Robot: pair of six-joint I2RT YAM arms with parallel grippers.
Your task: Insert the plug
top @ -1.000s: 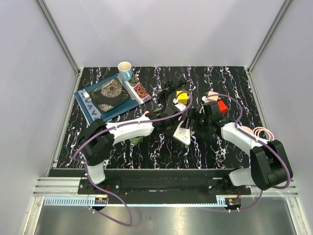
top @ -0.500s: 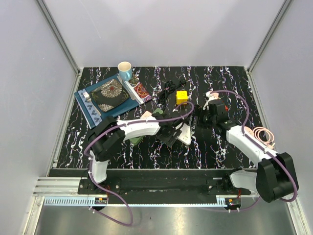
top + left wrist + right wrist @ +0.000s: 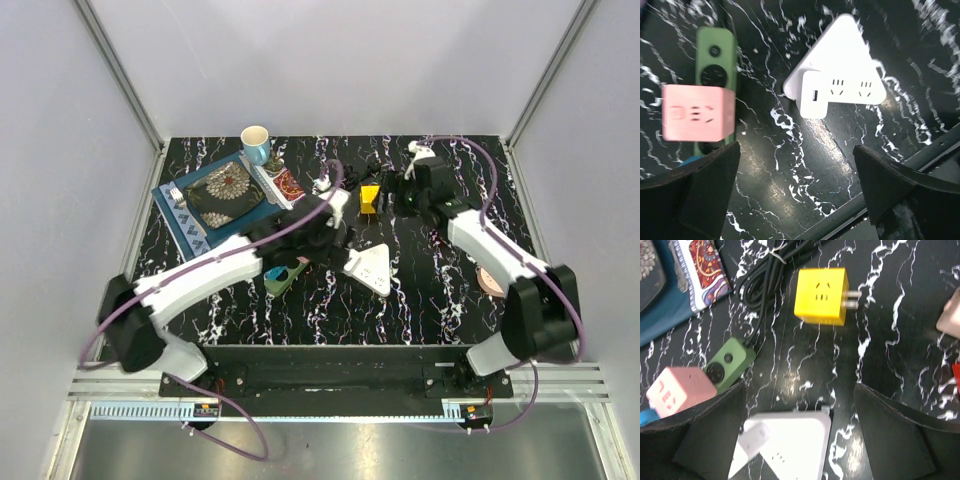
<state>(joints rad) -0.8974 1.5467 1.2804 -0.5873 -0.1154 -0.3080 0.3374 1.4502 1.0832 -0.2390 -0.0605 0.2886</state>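
A white triangular power strip point(image 3: 370, 268) point(image 3: 840, 55) point(image 3: 795, 445) lies on the black marbled table. A white plug block point(image 3: 815, 95) with a small port sits on its socket face. My left gripper point(image 3: 322, 238) point(image 3: 797, 165) hovers open above the table near the strip, holding nothing. A yellow cube plug point(image 3: 370, 198) point(image 3: 821, 295) lies farther back, its two prongs pointing right. My right gripper point(image 3: 402, 196) point(image 3: 800, 400) stands open and empty between the yellow cube and the strip.
A pink cube adapter point(image 3: 697, 112) point(image 3: 675, 390) rests on a green socket bar point(image 3: 715, 60) point(image 3: 727, 362) left of the strip. A coiled black cable point(image 3: 765, 275) lies beside the yellow cube. A blue mat with a plate point(image 3: 215, 200) and a cup point(image 3: 255, 143) sit far left.
My left gripper has opened, let go at the power strip and drawn back and up. My right arm has swung from the strip toward the far side, over the yellow cube.
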